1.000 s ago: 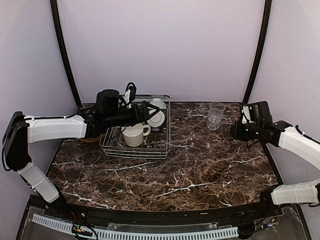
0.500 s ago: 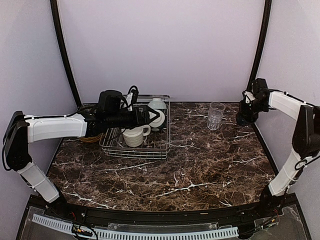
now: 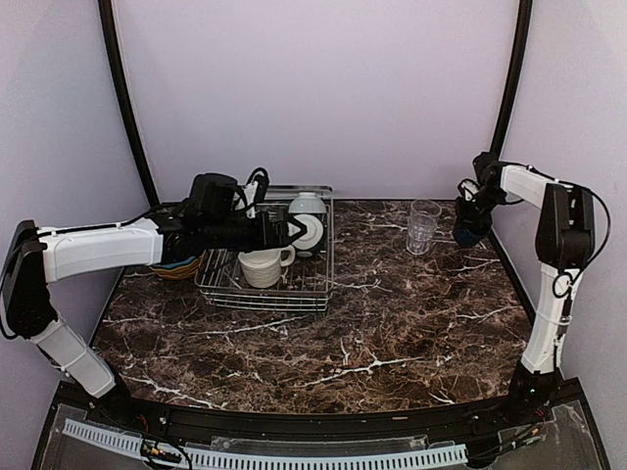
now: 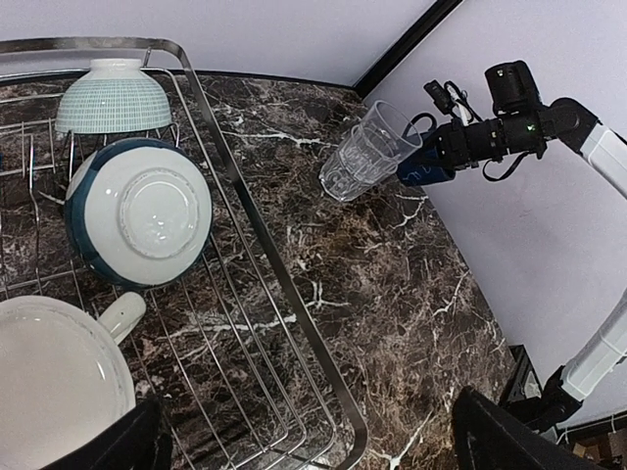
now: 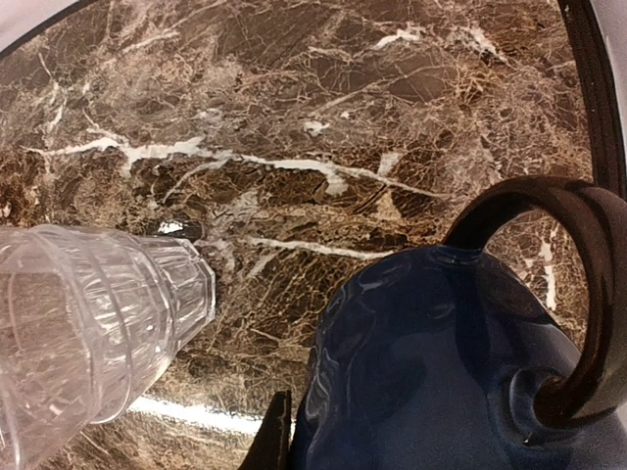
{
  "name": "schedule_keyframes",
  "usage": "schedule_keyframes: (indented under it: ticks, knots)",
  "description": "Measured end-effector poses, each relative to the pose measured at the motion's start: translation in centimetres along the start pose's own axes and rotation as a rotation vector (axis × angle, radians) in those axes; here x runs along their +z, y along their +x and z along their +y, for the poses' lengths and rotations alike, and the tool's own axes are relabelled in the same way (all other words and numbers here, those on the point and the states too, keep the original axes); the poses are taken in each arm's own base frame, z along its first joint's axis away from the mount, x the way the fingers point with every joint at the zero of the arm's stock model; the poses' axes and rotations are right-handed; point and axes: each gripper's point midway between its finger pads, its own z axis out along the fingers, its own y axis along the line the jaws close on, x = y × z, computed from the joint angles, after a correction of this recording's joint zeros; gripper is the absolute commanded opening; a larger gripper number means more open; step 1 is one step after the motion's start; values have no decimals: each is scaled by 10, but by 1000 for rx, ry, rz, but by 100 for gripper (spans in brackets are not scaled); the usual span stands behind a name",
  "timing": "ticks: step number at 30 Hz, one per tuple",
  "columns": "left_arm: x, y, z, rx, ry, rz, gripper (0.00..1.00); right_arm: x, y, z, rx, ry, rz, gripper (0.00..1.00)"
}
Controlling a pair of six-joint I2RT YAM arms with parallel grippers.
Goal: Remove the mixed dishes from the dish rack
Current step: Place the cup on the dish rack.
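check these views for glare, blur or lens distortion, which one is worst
top external: soft even light, no hard shadows, sharp, though the clear glass barely stands out against the dark marbled table top; left wrist: sharp but wide-angle, the dish rack rim looks slightly bowed; right wrist: worst, shot very close, soft sheen on the dark blue mug, and the glass looks stretched.

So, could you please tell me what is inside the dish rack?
An upturned pale patterned bowl, a blue-and-white bowl on its side and a cream mug. The left arm covers the left part of the dish rack, so anything there is unseen.
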Motion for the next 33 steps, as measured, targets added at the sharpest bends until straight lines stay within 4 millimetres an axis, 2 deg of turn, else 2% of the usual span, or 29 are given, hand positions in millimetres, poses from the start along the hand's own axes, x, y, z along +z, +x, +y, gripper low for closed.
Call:
schedule_keyframes:
  ticks: [5,9,13,16,21,25,31,33]
  knots:
    - [-5,2,6,16,-43,7,99,16,7,-4,-4,9,54,9]
    - [-8,7,18,34,-106,30,99,24,7,-7,-3,14,74,17]
    - [-14,4,26,71,-177,48,99,24,-1,-6,-14,11,57,30]
    - [-21,-10,25,111,-224,39,99,22,-5,-2,-23,5,43,39]
    - [-26,-21,35,166,-321,51,99,19,-6,0,-33,6,33,61]
    - [-16,-19,55,206,-443,124,99,-8,-1,4,-41,11,-8,81]
    - [-5,-8,90,238,-602,235,99,-72,13,12,-47,15,-155,98]
    - [-4,-3,100,242,-637,267,99,-83,22,14,-41,9,-194,99]
